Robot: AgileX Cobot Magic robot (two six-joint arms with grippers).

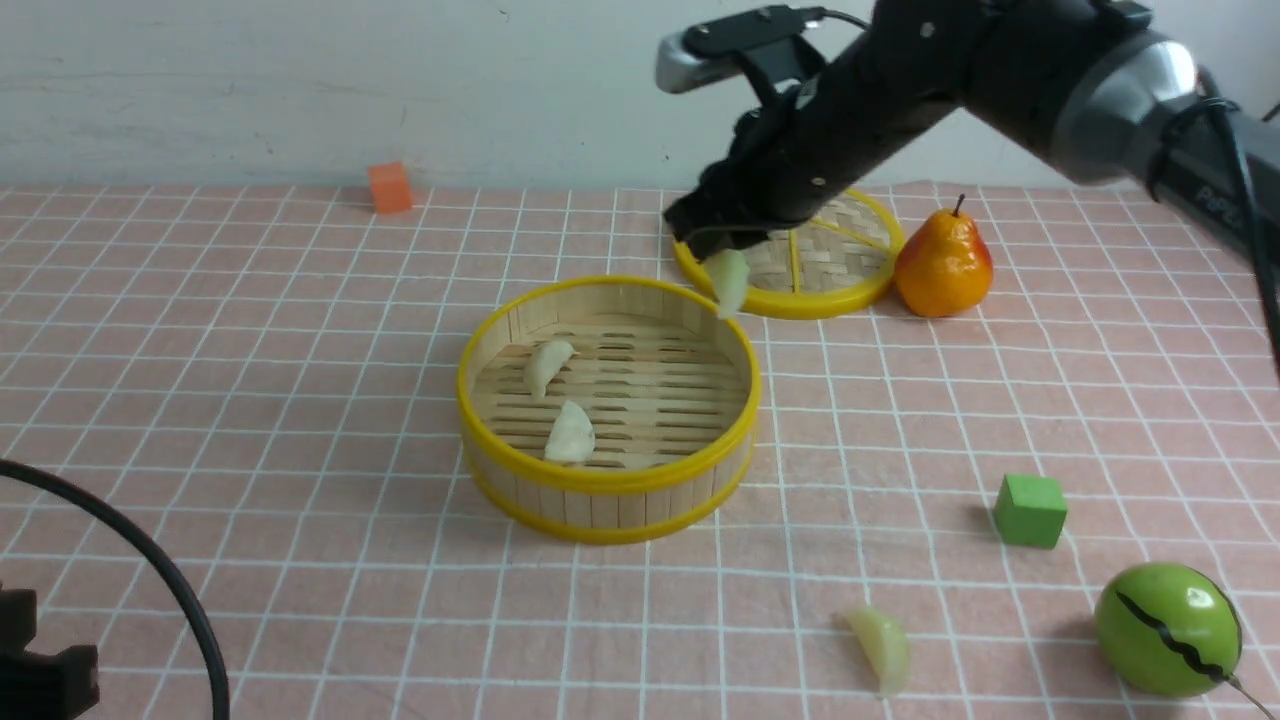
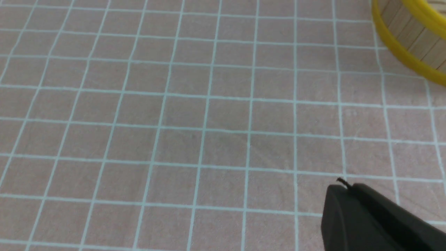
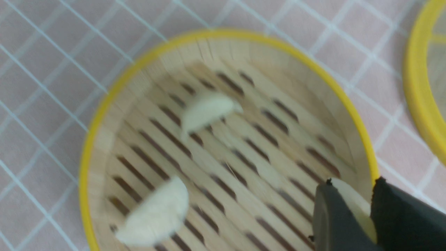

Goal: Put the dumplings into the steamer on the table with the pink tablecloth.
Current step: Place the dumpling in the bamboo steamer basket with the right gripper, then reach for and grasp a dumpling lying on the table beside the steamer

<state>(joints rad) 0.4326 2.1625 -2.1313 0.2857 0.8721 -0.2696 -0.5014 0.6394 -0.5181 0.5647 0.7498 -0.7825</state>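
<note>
Four dumplings [image 1: 549, 366], one steamer [image 1: 610, 478], one lid [image 1: 830, 265], one pear [image 1: 943, 266], two cubes [image 1: 1030, 510], one green fruit [image 1: 1168, 628].

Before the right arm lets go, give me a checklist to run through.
1. Right pincer grips small pale crescent dumpling: ok.
2. Dumpling above round bamboo steamer floor, inside yellow rim: cannot tell, hangs near far edge.
3. Landing space free: ok, two dumplings lie further left.
4. Left pincer out of the way: ok, shut.
5. All dumplings in: not ok, fourth dumpling lies on pink grid tablecloth.
</note>
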